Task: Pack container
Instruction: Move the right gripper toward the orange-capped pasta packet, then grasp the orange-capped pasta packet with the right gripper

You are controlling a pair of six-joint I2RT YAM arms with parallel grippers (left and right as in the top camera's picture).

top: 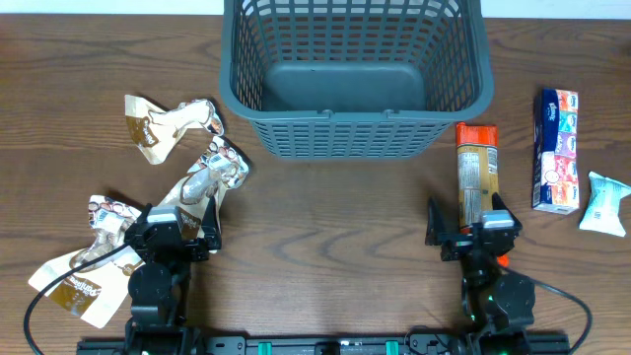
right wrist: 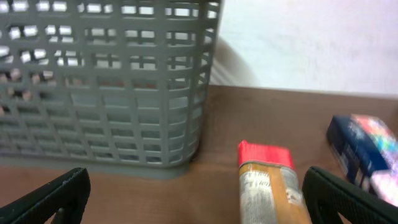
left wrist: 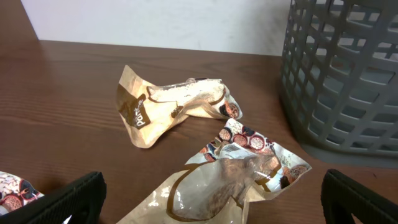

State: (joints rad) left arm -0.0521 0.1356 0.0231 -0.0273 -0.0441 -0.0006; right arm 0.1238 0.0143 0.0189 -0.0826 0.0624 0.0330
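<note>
The dark grey lattice container [top: 355, 138] stands at the back centre of the table; its bottom shows no items. It also shows in the left wrist view [left wrist: 348, 81] and the right wrist view [right wrist: 106, 87]. My left gripper [left wrist: 211, 202] is open, low over a tan snack pouch with a clear window [left wrist: 217, 186], which lies between its fingers. A second crumpled tan pouch [left wrist: 168, 106] lies beyond. My right gripper [right wrist: 199, 199] is open, with an orange packet with a red end [right wrist: 270, 186] lying between its fingers, toward the right finger.
Another tan pouch lies at the front left [top: 84, 266]. A blue carton [top: 555, 150] and a pale blue and white packet [top: 604, 204] lie at the right. The orange packet [top: 475, 173] lies right of the container's front.
</note>
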